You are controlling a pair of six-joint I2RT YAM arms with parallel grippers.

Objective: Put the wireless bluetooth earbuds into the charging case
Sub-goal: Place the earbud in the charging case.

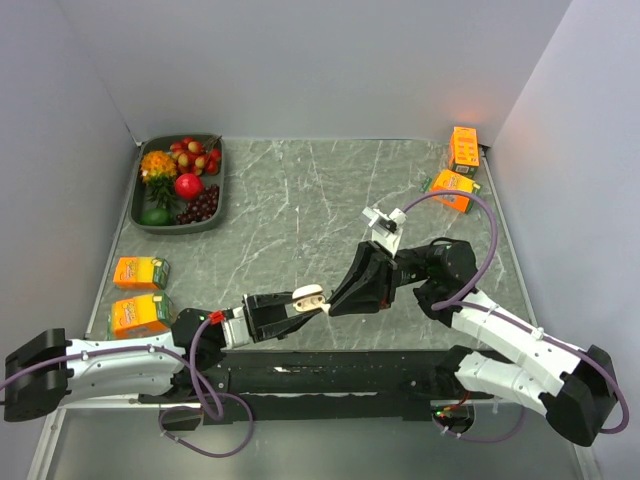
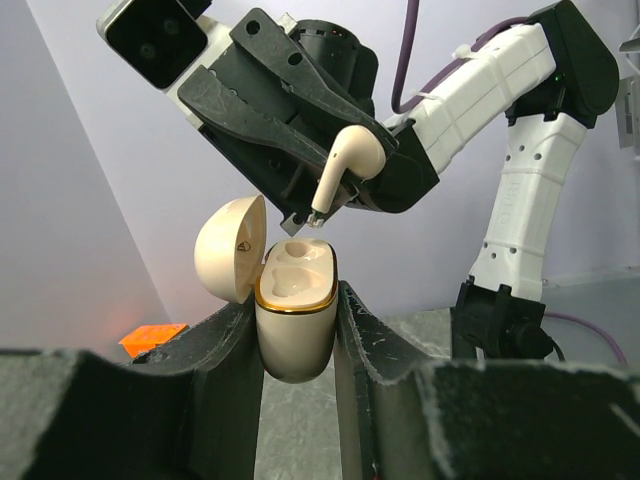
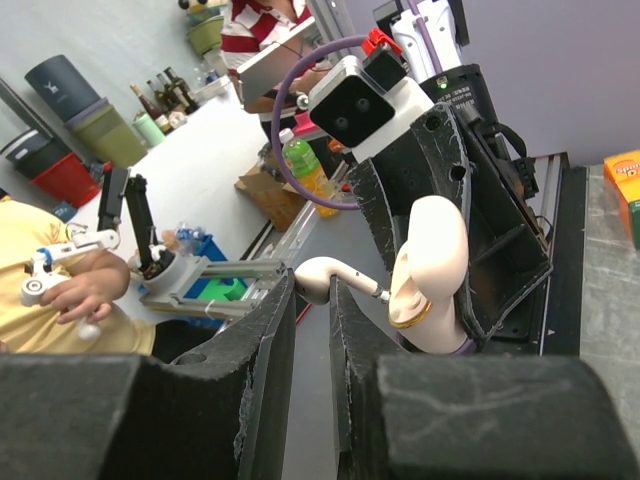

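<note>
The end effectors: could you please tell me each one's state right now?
Left end effector: closed on the cream, gold-rimmed plastic charging case, lid open.
Right end effector: closed on a cream plastic earbud.

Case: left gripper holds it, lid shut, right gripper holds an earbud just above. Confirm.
Not shut: the left wrist view shows the lid open, swung back. The left gripper does hold the case, and the right gripper the earbud just above.
</note>
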